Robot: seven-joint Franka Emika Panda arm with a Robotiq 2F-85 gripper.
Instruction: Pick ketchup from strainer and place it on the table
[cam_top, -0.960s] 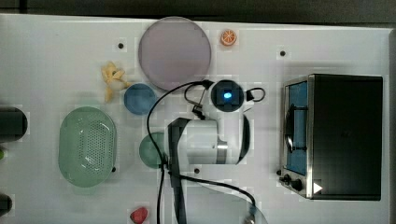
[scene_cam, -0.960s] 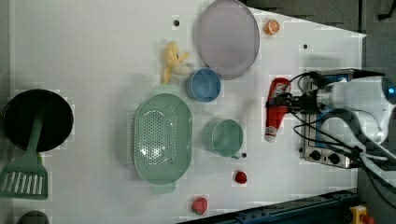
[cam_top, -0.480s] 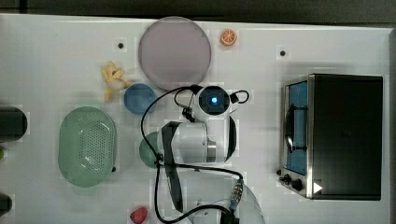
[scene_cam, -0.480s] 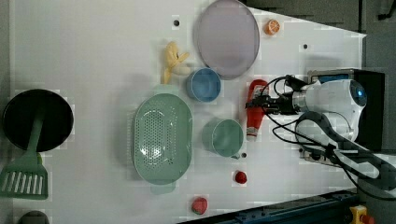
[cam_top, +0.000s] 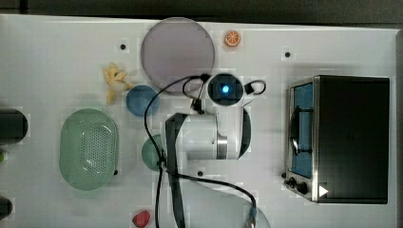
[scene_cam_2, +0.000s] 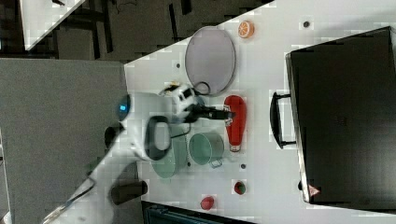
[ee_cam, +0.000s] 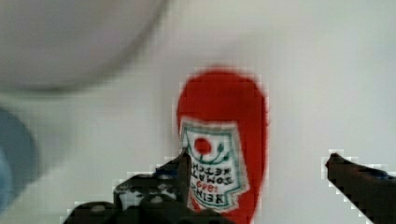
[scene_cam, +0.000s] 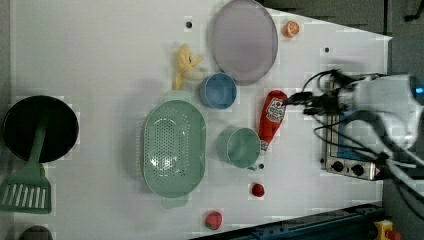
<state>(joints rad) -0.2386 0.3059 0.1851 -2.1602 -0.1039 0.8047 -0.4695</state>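
The ketchup (scene_cam: 271,117), a red bottle with a white label, lies flat on the white table (scene_cam: 100,50) between the blue cup and the oven, its cap end beside the green cup. My gripper (scene_cam: 296,98) hovers just over the bottle's broad end, open. In the wrist view the two dark fingers (ee_cam: 180,170) stand wide apart above the ketchup (ee_cam: 224,140), with my gripper (ee_cam: 258,161) holding nothing. The right view shows the ketchup (scene_cam_2: 236,121) under my gripper (scene_cam_2: 227,113). The pale green strainer (scene_cam: 173,147), also strainer (cam_top: 89,148), holds nothing.
A toaster oven (cam_top: 347,137) stands close on the top view's right. Around the bottle are a blue cup (scene_cam: 218,91), a green cup (scene_cam: 239,147) and a grey plate (scene_cam: 243,40). A banana (scene_cam: 184,65), orange slice (scene_cam: 291,28), strawberry (scene_cam: 213,220), black pan (scene_cam: 40,127) and green spatula (scene_cam: 25,190) lie farther off.
The ketchup travelled toward the left view's left in the gripper and now rests on the table. The fingers spread apart and let go of it, and the arm drew back slightly.
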